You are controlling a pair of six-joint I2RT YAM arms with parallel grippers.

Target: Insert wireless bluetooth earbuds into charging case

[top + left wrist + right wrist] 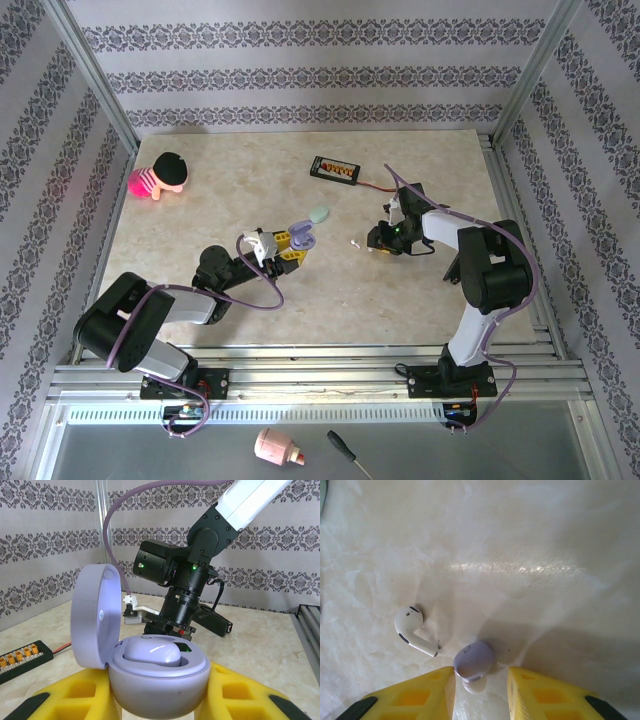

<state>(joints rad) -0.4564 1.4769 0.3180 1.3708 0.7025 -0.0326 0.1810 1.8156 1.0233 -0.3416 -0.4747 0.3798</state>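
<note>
Top external view: we are seeing a pink-and-black doll [160, 177] lying at the far left of the table [420, 290]. Right of it, near the middle, the left gripper [297, 243] is pinching the lavender charging case [303, 233] between its yellow fingers [235, 692]. The lid [95, 615] is standing open and upright, and a lavender earbud [152, 652] is sitting in the case's well. Just beyond, a mint-green case [319, 213] is lying on the table, and farther back a black board [334, 170] with a red wire is resting. Right again, a white stemmed earbud [412, 630] is lying loose on the table, just left of the right gripper [480, 680]. That gripper's yellow fingers are flanking a second lavender earbud [473, 661] on the table. One finger is touching it and a sliver of table is showing beside the other, so we cannot tell whether it is being pinched.
</note>
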